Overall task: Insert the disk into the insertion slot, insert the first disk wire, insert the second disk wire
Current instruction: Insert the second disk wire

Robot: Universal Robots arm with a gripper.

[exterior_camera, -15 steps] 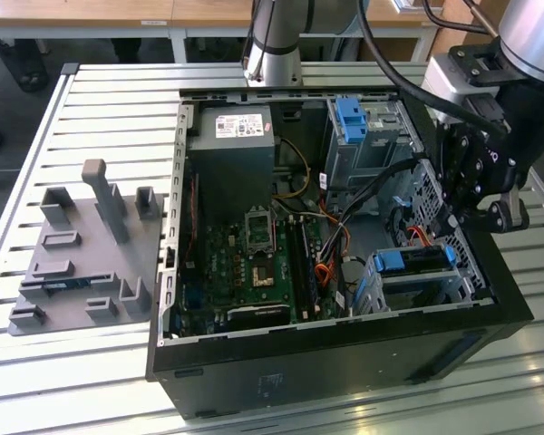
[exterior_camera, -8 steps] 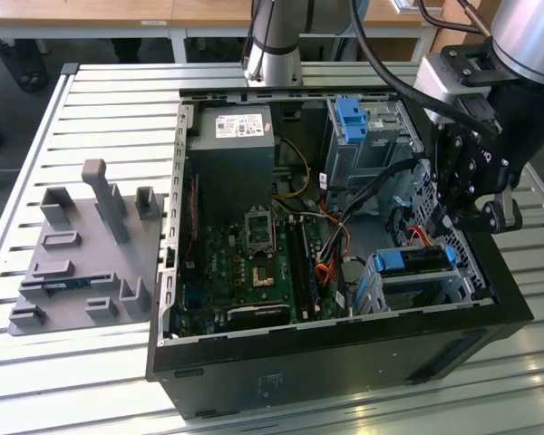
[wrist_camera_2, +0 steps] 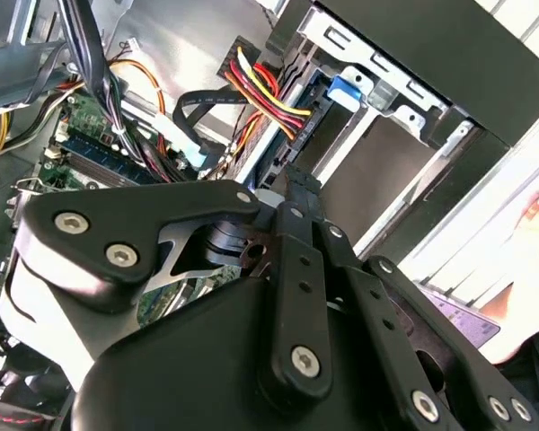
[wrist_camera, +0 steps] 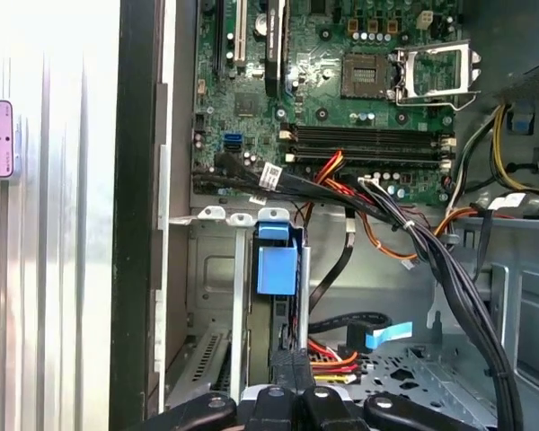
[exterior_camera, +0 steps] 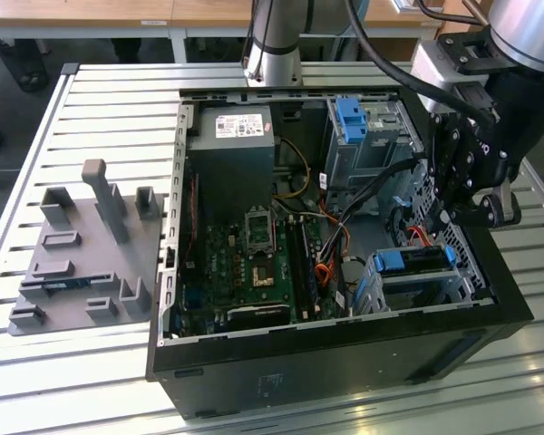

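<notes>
Disk inside the low grey insertion slot

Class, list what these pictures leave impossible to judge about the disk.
First wrist view: the gripper covers the disk's end nearest it, hiding any connectors there.
Second wrist view: the gripper's body hides much of the motherboard.
Exterior view: whether anything is plugged into the disk is too small to tell.
</notes>
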